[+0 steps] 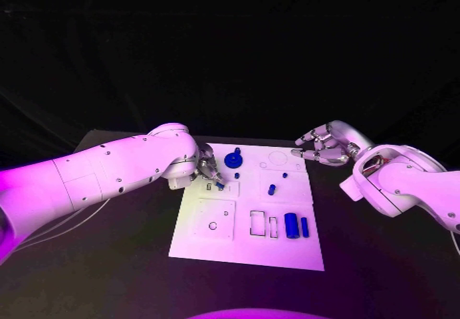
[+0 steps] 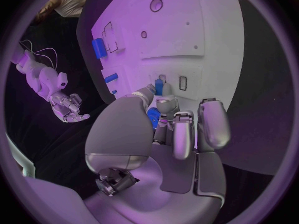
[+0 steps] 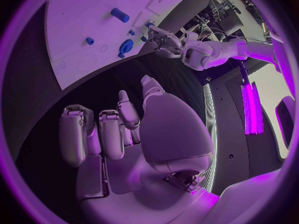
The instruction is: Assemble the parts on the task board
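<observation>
Parts: left wrist view reveals left robot hand (image 2: 168, 129) pinching one (image 2: 153, 117); right robot hand (image 1: 326, 147) spread, empty.

A dark, matte surface (image 1: 115, 266) is occupying the foreground, with black backdrop (image 1: 230, 60) hanging behind it. Magenta light is washing over the scene. A bright magenta light strip (image 3: 252, 107) is glowing beside dark equipment off the surface's edge.
</observation>
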Robot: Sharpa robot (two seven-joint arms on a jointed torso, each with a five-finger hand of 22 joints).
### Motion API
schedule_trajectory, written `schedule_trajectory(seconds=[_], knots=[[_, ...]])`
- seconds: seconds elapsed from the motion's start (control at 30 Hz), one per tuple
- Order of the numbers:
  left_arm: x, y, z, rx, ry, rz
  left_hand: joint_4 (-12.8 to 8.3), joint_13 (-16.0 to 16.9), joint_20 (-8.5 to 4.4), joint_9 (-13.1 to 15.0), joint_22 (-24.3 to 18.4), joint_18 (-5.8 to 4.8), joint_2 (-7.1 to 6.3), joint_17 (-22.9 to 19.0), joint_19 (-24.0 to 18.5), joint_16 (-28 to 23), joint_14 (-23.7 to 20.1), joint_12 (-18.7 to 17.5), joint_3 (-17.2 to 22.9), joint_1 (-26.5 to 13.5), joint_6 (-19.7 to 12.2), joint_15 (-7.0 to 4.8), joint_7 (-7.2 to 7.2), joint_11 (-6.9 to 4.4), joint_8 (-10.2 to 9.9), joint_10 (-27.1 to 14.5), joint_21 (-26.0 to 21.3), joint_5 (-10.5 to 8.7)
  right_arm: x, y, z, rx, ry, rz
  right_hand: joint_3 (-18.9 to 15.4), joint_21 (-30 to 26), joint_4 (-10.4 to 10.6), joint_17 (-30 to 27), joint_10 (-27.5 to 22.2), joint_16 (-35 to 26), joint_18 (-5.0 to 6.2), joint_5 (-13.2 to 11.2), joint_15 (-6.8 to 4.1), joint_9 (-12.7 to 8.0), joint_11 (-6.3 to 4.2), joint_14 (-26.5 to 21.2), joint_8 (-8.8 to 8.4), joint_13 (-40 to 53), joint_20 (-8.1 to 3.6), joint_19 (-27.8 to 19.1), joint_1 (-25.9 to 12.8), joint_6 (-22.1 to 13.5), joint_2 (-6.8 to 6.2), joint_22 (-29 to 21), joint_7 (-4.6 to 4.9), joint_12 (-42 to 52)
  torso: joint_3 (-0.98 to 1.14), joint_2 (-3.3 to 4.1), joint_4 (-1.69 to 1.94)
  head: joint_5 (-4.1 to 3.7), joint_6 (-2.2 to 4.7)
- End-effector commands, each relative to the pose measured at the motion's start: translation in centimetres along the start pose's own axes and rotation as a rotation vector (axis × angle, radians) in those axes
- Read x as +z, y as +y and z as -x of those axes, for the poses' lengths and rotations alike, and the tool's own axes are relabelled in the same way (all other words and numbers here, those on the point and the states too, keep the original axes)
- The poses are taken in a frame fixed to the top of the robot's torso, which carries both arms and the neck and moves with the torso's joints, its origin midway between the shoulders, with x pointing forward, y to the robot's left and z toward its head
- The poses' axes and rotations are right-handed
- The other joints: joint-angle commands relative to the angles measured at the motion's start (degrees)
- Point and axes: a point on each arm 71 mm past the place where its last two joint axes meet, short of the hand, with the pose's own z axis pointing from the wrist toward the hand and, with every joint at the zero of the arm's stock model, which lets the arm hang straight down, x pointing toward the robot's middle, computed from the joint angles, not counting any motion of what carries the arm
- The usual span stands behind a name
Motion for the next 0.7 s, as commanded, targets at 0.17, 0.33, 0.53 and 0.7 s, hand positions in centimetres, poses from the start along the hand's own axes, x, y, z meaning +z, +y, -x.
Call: schedule_trajectory(seconds=[0.17, 0.33, 0.53, 0.7], knots=[[-0.05, -0.01, -0.19, 0.021, 0.017, -0.007, -0.6, -0.3, -0.12, 0.1, 0.1, -0.95, -0.3, 13.9, -0.2, 0.2, 5.7, -0.4, 0.9, 0.0, 0.9, -0.37, -0.37, -0.14, 0.2, 0.0, 0.2, 0.26, 0.0, 0.0, -0.15, -0.007, 0.015, 0.005, -0.3, -0.2, -0.1, 5.6, 0.0, -0.4, 0.42, 0.3, -0.56, -0.1, -0.33, 3.6, 0.35, 0.0, -0.38, 0.1, 0.1, 0.4, 0.5, 9.3, 0.07, 0.0, 0.05, 0.03, -0.09, 0.14, -0.13], [-0.07, 0.23, -0.27, 0.027, 0.026, -0.004, -0.7, -0.6, -0.11, 0.1, 0.2, -0.97, -0.47, 13.9, -0.2, 0.2, 5.7, -0.7, 1.2, -0.2, 0.9, -0.37, -0.38, -0.14, 0.2, -0.1, 0.2, 0.26, -0.01, -0.03, -0.16, -0.007, 0.016, 0.004, -0.3, -0.2, -0.1, 5.6, 0.0, -0.4, 0.42, 0.3, -0.56, -0.1, -0.33, 3.6, 0.35, 0.0, -0.38, 0.1, 0.1, 0.4, 0.5, 9.3, 0.07, 0.0, 0.04, 0.0, -0.06, 0.14, -0.18], [-0.05, 0.45, -0.32, 0.031, 0.034, 0.0, -0.7, -0.6, -0.11, 0.1, 0.2, -0.97, -0.47, 13.9, -0.2, 0.2, 5.7, -0.7, 1.2, -0.2, 0.9, -0.37, -0.38, -0.14, 0.2, -0.1, 0.2, 0.26, -0.01, -0.01, -0.2, -0.007, 0.017, 0.004, -0.3, -0.2, 0.0, 5.6, 0.0, -0.4, 0.41, 0.4, -0.57, -0.1, -0.34, 3.6, 0.37, -0.1, -0.39, 0.1, 0.1, 0.4, 0.5, 9.3, 0.07, -0.1, 0.09, 0.0, -0.05, 0.25, -0.28], [-0.04, 0.49, -0.36, 0.033, 0.037, 0.001, -0.7, -0.6, -0.11, 0.1, 0.2, -0.97, -0.47, 13.9, -0.2, 0.2, 5.7, -0.7, 1.2, -0.2, 0.9, -0.37, -0.38, -0.14, 0.2, -0.1, 0.2, 0.26, 0.0, 0.0, -0.23, -0.007, 0.019, 0.003, -0.3, -0.2, 0.0, 5.6, 0.0, -0.4, 0.41, 0.4, -0.57, -0.1, -0.34, 3.6, 0.37, -0.1, -0.39, 0.1, 0.1, 0.4, 0.5, 9.3, 0.07, -0.1, 0.04, 0.0, -0.05, 0.25, -0.32]])
